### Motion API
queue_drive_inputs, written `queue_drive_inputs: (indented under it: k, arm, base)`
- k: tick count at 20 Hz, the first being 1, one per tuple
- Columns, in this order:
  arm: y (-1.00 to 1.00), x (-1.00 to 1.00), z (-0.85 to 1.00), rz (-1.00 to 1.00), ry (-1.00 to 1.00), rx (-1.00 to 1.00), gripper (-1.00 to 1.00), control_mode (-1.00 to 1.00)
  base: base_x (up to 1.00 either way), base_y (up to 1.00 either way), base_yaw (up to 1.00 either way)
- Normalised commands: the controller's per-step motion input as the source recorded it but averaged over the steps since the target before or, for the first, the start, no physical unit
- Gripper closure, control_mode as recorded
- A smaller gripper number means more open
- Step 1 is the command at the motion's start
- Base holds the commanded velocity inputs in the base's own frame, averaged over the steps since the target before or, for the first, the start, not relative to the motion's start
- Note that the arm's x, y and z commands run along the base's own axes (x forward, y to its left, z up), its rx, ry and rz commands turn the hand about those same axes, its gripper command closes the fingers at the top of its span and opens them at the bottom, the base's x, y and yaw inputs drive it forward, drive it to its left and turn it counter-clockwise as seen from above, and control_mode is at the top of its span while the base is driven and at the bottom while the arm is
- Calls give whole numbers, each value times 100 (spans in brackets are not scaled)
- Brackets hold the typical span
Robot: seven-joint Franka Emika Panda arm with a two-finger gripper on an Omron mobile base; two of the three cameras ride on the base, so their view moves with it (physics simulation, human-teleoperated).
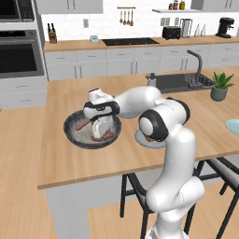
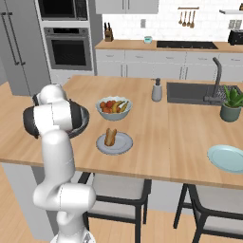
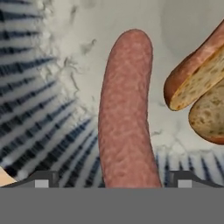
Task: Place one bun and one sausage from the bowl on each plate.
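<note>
Left base view: claw (image 1: pixel 101 132) hung low inside the dark bowl (image 1: pixel 71 132), left of centre on the counter (image 1: pixel 60 163); one sausage (image 1: pixel 82 124) lay at its left.

Right base view: a bun (image 2: pixel 110 136) sat on the near plate (image 2: pixel 122 144), centre frame; second plate (image 2: pixel 227 158) at right edge.

Hand view: fingertips (image 3: pixel 41 180) stood wide apart, straddling a sausage (image 3: pixel 124 113), nothing gripped; bun (image 3: pixel 201 83) at upper right.

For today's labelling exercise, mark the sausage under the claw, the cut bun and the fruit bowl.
sausage (image 3: pixel 124 118), hand view, middle of its length
cut bun (image 3: pixel 197 83), hand view, crumb face
fruit bowl (image 2: pixel 114 114), right base view, front wall
</note>
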Motion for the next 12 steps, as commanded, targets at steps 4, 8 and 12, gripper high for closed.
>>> queue_drive_inputs:
  k: [4,8,12]
  arm:
    - [0,-10,-11,0,0,0,100,-100]
    - [0,0,-3,0,0,0,100,-100]
    - [-3,0,-27,0,-2,0,100,-100]
  base:
    - [0,0,0]
    - [0,0,0]
    - [0,0,0]
